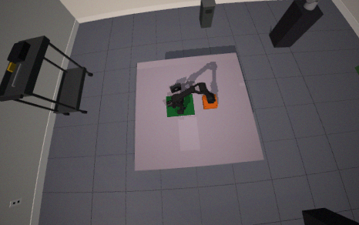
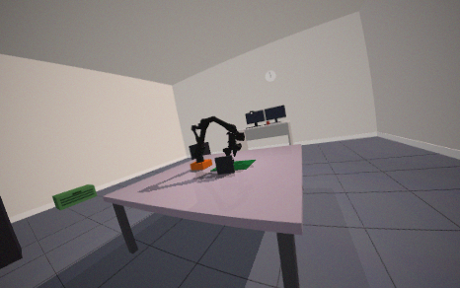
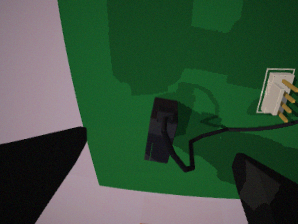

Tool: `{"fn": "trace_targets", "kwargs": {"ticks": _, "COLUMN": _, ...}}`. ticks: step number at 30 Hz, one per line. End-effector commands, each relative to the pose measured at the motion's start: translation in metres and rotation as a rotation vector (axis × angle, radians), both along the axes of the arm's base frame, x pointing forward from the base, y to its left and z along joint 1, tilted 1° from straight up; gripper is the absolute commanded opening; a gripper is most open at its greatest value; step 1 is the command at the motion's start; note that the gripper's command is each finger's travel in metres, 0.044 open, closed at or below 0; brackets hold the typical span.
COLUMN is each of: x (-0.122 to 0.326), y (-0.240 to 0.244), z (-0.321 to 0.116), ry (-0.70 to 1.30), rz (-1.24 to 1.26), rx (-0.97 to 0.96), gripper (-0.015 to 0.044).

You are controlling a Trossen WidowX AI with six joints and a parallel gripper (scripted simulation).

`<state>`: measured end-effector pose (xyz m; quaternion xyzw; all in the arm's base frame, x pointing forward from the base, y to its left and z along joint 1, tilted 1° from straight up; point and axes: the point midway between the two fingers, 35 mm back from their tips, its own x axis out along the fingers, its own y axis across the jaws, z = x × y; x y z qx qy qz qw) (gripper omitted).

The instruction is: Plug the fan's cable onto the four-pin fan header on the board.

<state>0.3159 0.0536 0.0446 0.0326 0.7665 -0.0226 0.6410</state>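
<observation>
Gripper (image 1: 179, 109) (image 2: 232, 153) (image 3: 160, 148): is standing wide open, holding nothing, above the board
Plug (image 3: 161, 131): is lying on the green board (image 1: 187, 112) (image 2: 245, 165) (image 3: 145, 181)
White header (image 3: 273, 95): is standing apart from plug

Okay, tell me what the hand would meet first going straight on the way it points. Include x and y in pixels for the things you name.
Probably the green board (image 3: 90, 150) (image 2: 245, 165) or the black plug (image 3: 161, 131) lying on it: the open hand (image 3: 160, 148) (image 2: 234, 153) points down over them. Which comes first, I can't tell; depth is unclear.

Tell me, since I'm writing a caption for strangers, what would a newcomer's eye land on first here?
The green circuit board on the pale pink table. Then the black arm arching over it from an orange base.
</observation>
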Motion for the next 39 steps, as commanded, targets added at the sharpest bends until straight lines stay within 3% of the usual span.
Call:
{"fn": "trace_targets", "kwargs": {"ticks": 1, "x": -0.001, "y": 0.0, "z": -0.011, "ry": 0.014, "rz": -0.004, "rx": 0.0, "gripper": 0.044}}
{"fn": "trace_targets", "kwargs": {"ticks": 21, "x": -0.001, "y": 0.0, "z": -0.03, "ry": 0.014, "rz": -0.004, "rx": 0.0, "gripper": 0.044}}
{"fn": "trace_targets", "kwargs": {"ticks": 34, "x": -0.001, "y": 0.0, "z": -0.027, "ry": 0.008, "rz": 0.0, "rx": -0.001, "gripper": 0.0099}}
{"fn": "trace_targets", "kwargs": {"ticks": 39, "x": -0.001, "y": 0.0, "z": -0.027, "ry": 0.008, "rz": 0.0, "rx": -0.001, "gripper": 0.0065}}
